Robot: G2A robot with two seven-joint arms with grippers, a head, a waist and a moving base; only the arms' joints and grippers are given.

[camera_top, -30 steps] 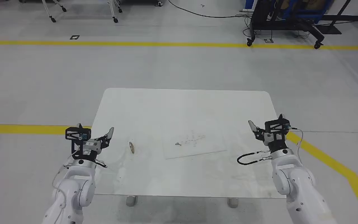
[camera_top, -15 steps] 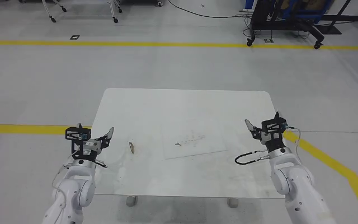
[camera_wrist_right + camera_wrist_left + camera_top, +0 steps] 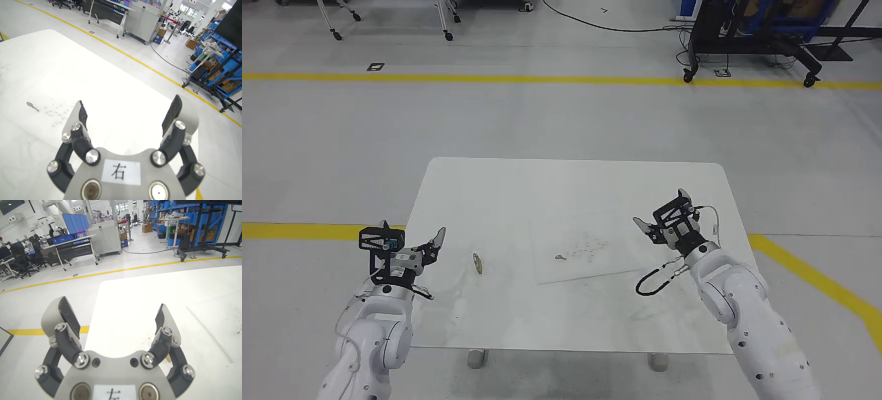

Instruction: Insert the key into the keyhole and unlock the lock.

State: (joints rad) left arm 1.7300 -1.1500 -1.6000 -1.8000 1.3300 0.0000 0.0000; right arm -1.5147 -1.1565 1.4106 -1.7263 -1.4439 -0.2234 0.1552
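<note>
Directions are read as a clock face on the top view, 12 o'clock at the far edge of the table.

1. Table point(image 3: 542, 185): white, with a thin pale sheet point(image 3: 617, 255) lying flat on its middle.
2. Key point(image 3: 560, 257): lies flat on the sheet near the sheet's 8 o'clock corner. It is loose and nothing touches it.
3. Lock point(image 3: 478, 263): a small object on the bare tabletop at 9 o'clock of the key, well apart from it. It is too small to confirm, but it appears to be the lock.
4. Left gripper point(image 3: 412, 240): hangs over the table's 9 o'clock edge, near the lock at roughly its 9 o'clock. Its ribbed pads are spread wide and hold nothing.
5. Right gripper point(image 3: 129, 102): sits above the tabletop at about 2 o'clock of the key, near the sheet's 2 o'clock corner. Its fingers are released and empty, with bare table between them. The key lies well to the left of it on the sheet.
</note>
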